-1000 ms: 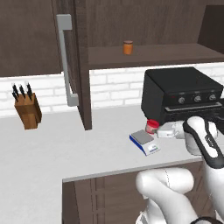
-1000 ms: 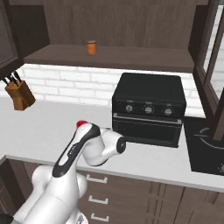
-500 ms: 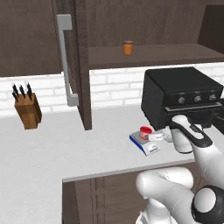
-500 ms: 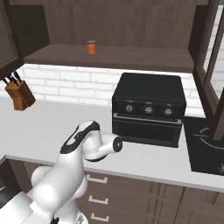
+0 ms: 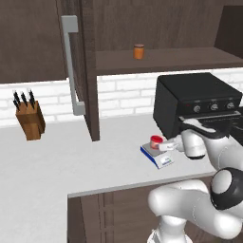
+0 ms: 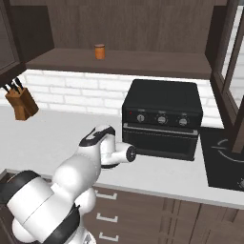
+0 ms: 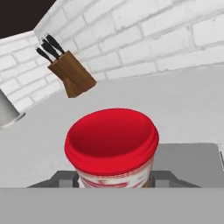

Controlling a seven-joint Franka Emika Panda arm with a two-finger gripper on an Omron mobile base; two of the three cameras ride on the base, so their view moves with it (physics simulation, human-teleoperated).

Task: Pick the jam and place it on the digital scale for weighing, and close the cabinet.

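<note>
Jam (image 5: 155, 141) lowered onto digital scale (image 5: 157, 155) | upright, lid up

Red jam (image 5: 155, 141) with a pale band; grey-topped, blue-edged digital scale (image 5: 158, 157); dark brown cabinet (image 5: 76, 61); pale grey worktop (image 5: 71, 161).

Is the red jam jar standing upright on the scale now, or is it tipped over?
Upright. The jam jar shows its red lid on top, with the grey scale platform under it; from the left base view it stands on the scale.
</note>
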